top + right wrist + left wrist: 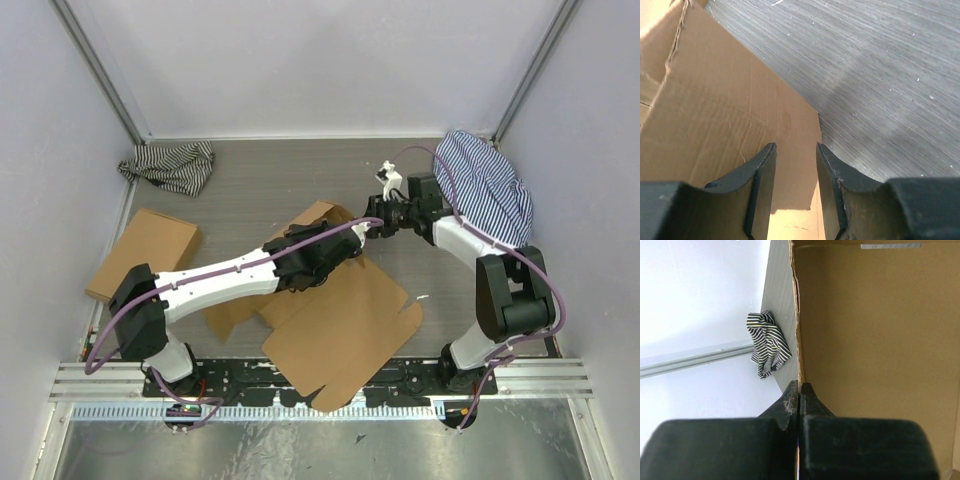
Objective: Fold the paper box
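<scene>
Paper box (pixel 345 320) sits mid-desk, nearer the arms than the back wall. It is mostly a flat die-cut sheet, with its far end raised into an upright panel. Left end effector (pixel 799 386) reaches in over the sheet from the left, jaws pressed together. The raised panel's edge runs straight into the seam between the fingertips, so it reads as pinching that thin cardboard wall. Right end effector (pixel 796 146) is at the box's far right corner, jaws narrowly apart with nothing between them; a panel corner lies just beneath, grey desk (pixel 890 75) beyond. Flat cardboard box (pixel 145 255) lies well apart at left, striped cloth (pixel 170 165) in the back left corner, second striped cloth (pixel 487 185) by the right arm. Step in hand, by my reading: early, standing up a far wall, most flaps unfolded. Next move calls for the right to close on the neighbouring flap and turn it inward while the left holds the wall upright.
</scene>
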Motion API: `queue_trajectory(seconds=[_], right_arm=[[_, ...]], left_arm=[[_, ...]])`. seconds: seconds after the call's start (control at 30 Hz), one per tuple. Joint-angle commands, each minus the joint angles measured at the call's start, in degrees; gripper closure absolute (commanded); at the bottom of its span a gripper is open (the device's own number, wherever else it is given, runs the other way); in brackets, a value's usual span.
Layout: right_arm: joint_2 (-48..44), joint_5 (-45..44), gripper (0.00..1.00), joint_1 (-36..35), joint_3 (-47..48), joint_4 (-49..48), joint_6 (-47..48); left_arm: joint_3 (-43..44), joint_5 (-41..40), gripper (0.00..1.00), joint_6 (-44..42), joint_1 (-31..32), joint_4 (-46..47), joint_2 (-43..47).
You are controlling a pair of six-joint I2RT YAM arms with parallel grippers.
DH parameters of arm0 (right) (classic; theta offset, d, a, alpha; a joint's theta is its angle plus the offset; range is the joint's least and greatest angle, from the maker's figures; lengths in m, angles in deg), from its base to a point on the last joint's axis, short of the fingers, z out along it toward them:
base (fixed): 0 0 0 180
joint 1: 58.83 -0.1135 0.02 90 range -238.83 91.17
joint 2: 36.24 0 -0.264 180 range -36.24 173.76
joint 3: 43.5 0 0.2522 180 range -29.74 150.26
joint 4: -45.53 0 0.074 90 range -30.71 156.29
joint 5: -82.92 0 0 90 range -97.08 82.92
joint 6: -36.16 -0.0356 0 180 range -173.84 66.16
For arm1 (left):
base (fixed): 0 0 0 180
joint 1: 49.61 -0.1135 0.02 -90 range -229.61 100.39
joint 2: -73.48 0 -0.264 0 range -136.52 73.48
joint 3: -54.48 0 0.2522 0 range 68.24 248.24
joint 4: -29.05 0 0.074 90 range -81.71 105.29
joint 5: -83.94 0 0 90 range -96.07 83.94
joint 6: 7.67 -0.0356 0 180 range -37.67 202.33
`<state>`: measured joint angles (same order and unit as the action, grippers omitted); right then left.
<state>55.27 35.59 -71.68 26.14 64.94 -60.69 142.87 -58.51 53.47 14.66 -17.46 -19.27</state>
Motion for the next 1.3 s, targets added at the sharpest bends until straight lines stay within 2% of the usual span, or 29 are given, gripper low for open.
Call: queue_trajectory(seconds=[0.0,0.33,0.63,1.03,1.27], right_arm=[[-4.91,2.85,0.55,-0.07,-3.21,-6.59,0.87],[-4.87,7.47,0.51,-3.1,-6.09,-10.88,4.47],[-4.71,1.35,0.49,-6.71,-6.16,-14.46,5.71],[-2.67,1.8,0.49,-8.76,-5.43,-18.08,5.68],[-2.38,1.2,0.5,-9.13,-8.28,-25.35,2.04]], left_arm=[[2.14,-1.63,1.0,0.67,0.55,-2.0,-0.25],[2.37,-1.92,1.0,2.54,2.37,-3.26,-0.86],[3.18,-1.91,1.0,3.55,3.38,-4.74,-0.91],[4.39,-1.56,1.0,4.02,3.76,-5.39,-1.92],[3.58,-0.5,1.0,6.09,3.89,-5.51,-2.35]])
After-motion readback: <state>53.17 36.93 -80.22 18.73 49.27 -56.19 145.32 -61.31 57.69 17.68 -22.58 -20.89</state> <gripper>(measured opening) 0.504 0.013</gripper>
